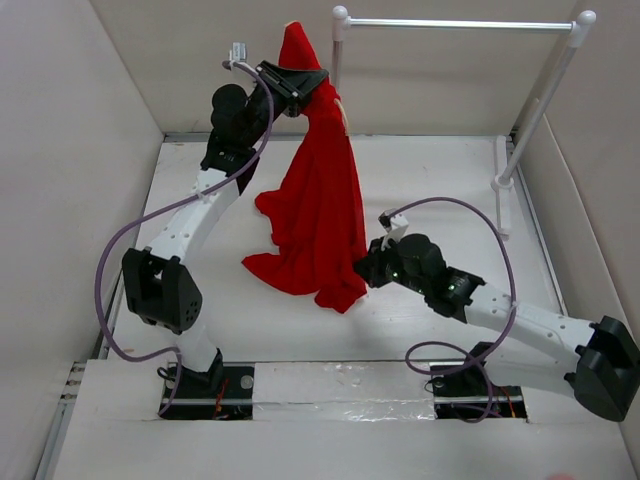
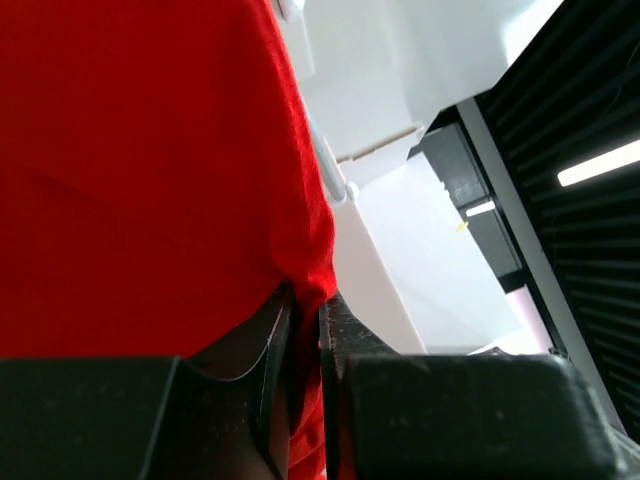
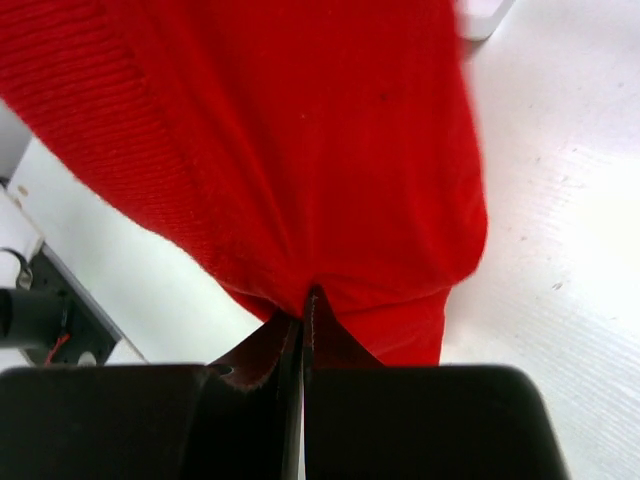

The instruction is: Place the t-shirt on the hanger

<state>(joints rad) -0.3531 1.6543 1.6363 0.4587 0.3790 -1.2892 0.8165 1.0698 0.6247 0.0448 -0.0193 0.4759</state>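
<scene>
1. Red cloth, the t-shirt (image 1: pixel 320 200), hung lifted in a long drape just beside the left post of the white rail (image 1: pixel 455 22), on its near side. Its peak stood about level with the rail's bar, and its lower folds seemed to rest on the desk (image 1: pixel 430 190) well in front of the rail.
2. The hanger could not be made out with any certainty. Only a pale sliver showed at the shirt's edge nearest the rail's left post, too small to name, and whether the hanger sat inside the cloth could not be told.
3. By my judgement the task was partway along. The shirt was raised and stretched between two grips, but it was not seen seated on the hanger and did not hang from the rail. Settling the shoulders over the hanger looked to be the work left.
4. The left jaws stood narrow, nearly together, with a fold of the red cloth pinched between them at the shirt's top, just left of the rail's left post.
5. The right jaws were fully closed and pinched the shirt's lower edge, well in front of the rail and low by the desk.
</scene>
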